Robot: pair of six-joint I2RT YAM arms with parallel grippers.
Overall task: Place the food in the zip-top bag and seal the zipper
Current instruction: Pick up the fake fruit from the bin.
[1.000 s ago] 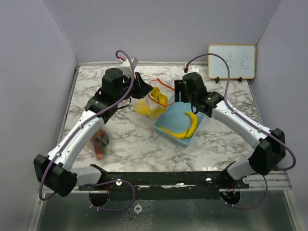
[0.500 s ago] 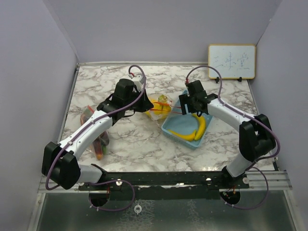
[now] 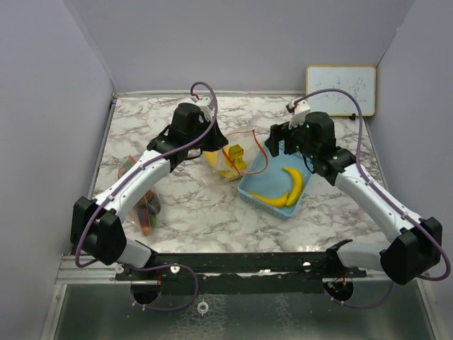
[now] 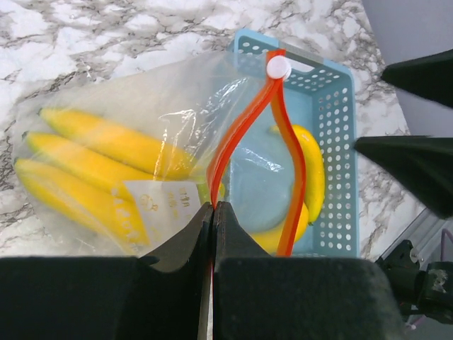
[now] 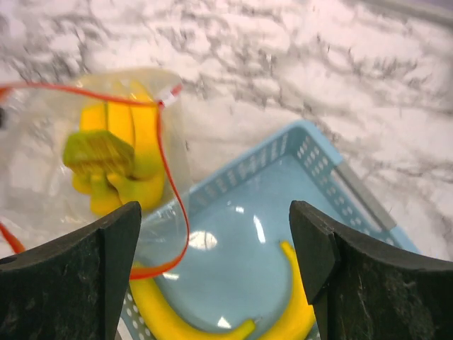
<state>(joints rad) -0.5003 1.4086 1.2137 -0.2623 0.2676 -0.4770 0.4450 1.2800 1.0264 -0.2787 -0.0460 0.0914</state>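
My left gripper is shut on the red zipper edge of the clear zip-top bag, seen pinched between the jaws in the left wrist view. A bunch of yellow bananas lies inside the bag. The bag's mouth hangs open over the light-blue basket, with a white slider on the zipper. Two loose bananas lie in the basket. My right gripper is open and empty above the basket. The dark-green vegetable and orange-red pieces lie at the left, partly under my left arm.
A small whiteboard leans on the back wall at the right. Purple walls close the table on three sides. The right gripper's fingers show at the right of the left wrist view, near the basket.
The right arm has swung its elbow outward and its gripper now hovers open over the basket. The left gripper has moved down with the bag, whose mouth gapes wider.
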